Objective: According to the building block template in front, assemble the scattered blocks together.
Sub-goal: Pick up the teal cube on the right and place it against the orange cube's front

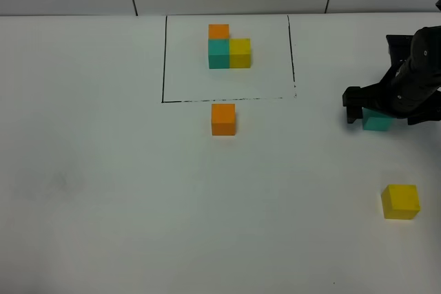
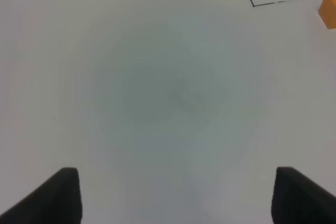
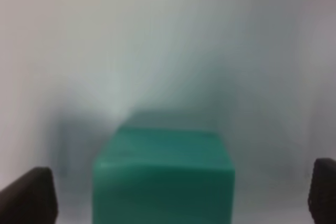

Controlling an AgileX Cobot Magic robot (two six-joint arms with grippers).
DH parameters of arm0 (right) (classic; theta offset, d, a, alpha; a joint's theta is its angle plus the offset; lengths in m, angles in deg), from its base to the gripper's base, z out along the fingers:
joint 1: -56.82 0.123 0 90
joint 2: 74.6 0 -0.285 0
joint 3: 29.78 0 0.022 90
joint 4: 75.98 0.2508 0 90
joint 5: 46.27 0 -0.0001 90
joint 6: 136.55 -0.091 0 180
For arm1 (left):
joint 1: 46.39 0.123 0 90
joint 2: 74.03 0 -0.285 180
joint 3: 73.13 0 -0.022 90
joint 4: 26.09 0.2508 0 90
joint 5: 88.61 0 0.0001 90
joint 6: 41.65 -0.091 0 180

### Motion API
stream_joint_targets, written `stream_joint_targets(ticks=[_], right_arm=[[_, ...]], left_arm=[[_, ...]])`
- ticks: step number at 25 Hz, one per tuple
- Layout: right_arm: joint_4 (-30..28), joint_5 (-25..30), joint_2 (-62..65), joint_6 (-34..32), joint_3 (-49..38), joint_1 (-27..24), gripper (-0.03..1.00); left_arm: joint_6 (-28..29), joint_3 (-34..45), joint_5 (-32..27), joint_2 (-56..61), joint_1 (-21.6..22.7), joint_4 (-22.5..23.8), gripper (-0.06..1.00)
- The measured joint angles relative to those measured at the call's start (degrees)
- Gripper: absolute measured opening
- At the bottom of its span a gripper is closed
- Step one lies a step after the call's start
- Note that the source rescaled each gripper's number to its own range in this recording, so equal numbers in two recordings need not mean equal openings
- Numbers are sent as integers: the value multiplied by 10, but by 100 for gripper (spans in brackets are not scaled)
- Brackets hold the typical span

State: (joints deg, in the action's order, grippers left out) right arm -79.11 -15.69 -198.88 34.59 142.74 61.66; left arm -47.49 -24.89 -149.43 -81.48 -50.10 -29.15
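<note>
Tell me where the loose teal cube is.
The loose teal cube sits at the right of the high view, under the open right pincer, right of the black frame and farther back than the loose yellow cube.

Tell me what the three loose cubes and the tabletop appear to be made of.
Orange cube, teal cube, yellow cube: even solid colour, matte faces without glare or grain, slightly softened edges. This suggests painted wood, foam or plastic, but the look leaves it open.
Tabletop: smooth, white and matte, with a thin black line drawn on it. It is probably laminate or a paper-like sheet, though that is uncertain.
</note>
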Motion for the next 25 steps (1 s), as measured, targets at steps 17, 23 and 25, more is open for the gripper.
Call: stream_joint_targets(ticks=[17, 23, 25], right_arm=[[-12, 47, -29, 0, 37, 0, 65], [-12, 57, -29, -10, 37, 0, 3], [-13, 62, -25, -12, 37, 0, 3]], left_arm=[[0, 0, 0, 0, 0, 0, 69], [0, 0, 0, 0, 0, 0, 69], [0, 0, 0, 0, 0, 0, 69]])
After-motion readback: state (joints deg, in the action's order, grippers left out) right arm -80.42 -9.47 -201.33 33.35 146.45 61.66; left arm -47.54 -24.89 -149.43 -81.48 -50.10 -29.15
